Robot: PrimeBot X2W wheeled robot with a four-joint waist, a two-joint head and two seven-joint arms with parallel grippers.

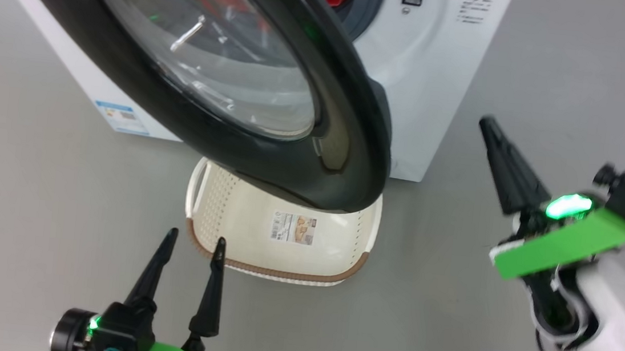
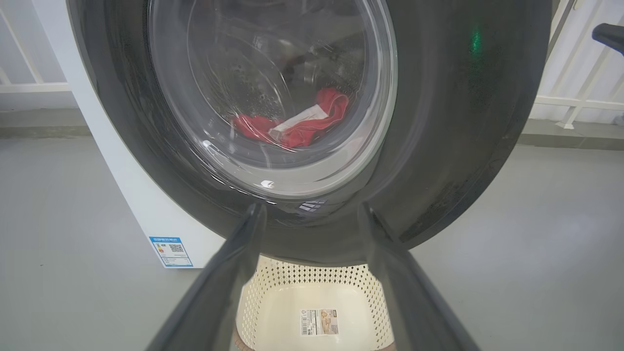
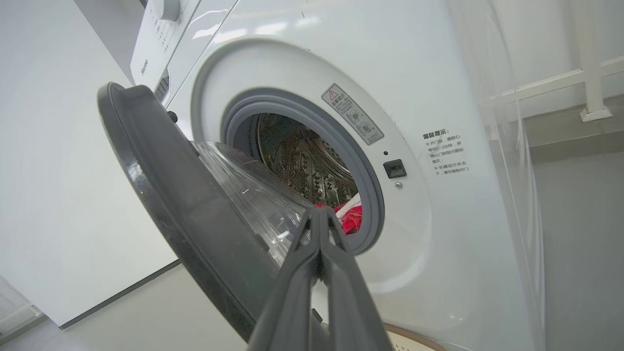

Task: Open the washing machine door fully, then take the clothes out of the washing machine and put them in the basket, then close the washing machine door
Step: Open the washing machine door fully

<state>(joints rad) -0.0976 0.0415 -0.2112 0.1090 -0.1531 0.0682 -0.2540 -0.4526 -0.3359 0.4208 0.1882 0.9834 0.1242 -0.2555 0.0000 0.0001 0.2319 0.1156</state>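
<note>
The washing machine [image 1: 432, 66] stands with its door [image 1: 268, 154] swung partly open, the black rim hanging over the basket [image 1: 280, 273] on the floor. The red clothes [image 3: 352, 217] lie in the drum behind the grey gasket; they also appear through the door glass as clothes [image 2: 302, 129]. My left gripper [image 1: 195, 239] is open just in front of the basket and below the door [image 2: 463, 122], holding nothing. My right gripper [image 1: 489, 126] is shut on nothing, off to the right of the door's free edge; its tips [image 3: 319, 212] point at the drum opening.
Grey floor [image 1: 29, 200] surrounds the machine. A blue label sticker [image 2: 170, 251] sits low on the washer's front. A white railing [image 2: 575, 102] runs behind the machine, and a white panel [image 3: 58, 170] stands beside it.
</note>
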